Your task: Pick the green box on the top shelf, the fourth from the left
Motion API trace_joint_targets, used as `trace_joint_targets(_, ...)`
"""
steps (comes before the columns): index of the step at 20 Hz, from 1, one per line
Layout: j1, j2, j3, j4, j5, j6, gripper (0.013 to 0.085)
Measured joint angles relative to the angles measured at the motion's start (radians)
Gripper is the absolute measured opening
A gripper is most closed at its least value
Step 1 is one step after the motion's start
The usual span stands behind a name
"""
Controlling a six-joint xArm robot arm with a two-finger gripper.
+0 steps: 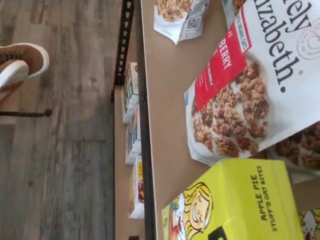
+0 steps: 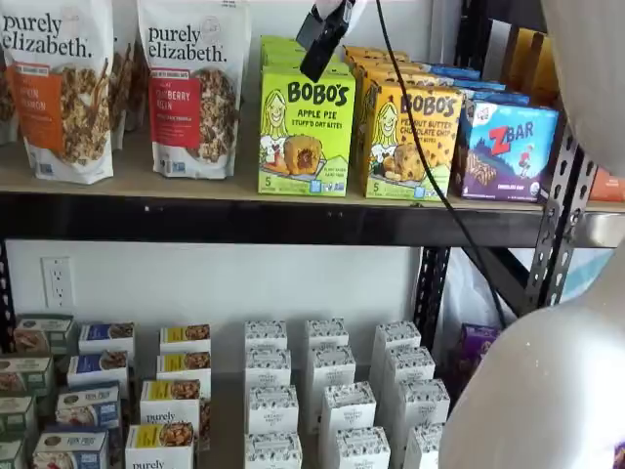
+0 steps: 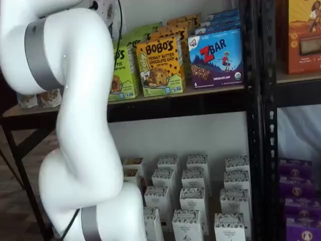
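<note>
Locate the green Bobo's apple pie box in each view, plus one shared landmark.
Wrist view: the green box lies on its side in the picture, beside the berry granola bag.
A shelf view: upright at the top shelf's front edge, centre.
A shelf view: mostly hidden behind the white arm, only a sliver shows.
Shared landmark: the yellow-orange Bobo's carton next to it.

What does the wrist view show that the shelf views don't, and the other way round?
Only the wrist view shows the green box from above.

Only the shelf views show the ZBar box, the yellow-orange Bobo's carton, the white arm and, in a shelf view, the gripper, whose fingers show no clear gap there.

All share the green box and the top shelf, with small boxes on the shelf below.
</note>
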Motion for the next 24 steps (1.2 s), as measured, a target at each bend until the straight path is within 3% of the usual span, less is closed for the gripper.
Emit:
trace_joint_targets(11, -0.001, 0.033, -0.005, -0.029, -0.021, -0.014, 0.0850)
trace_joint_targets(17, -0.015, 0.078, -0.055, -0.043, 0.055, -0.029, 0.0850)
trace_joint_targets(24, -0.018, 0.090, -0.054, -0.072, 0.060, -0.038, 0.0850)
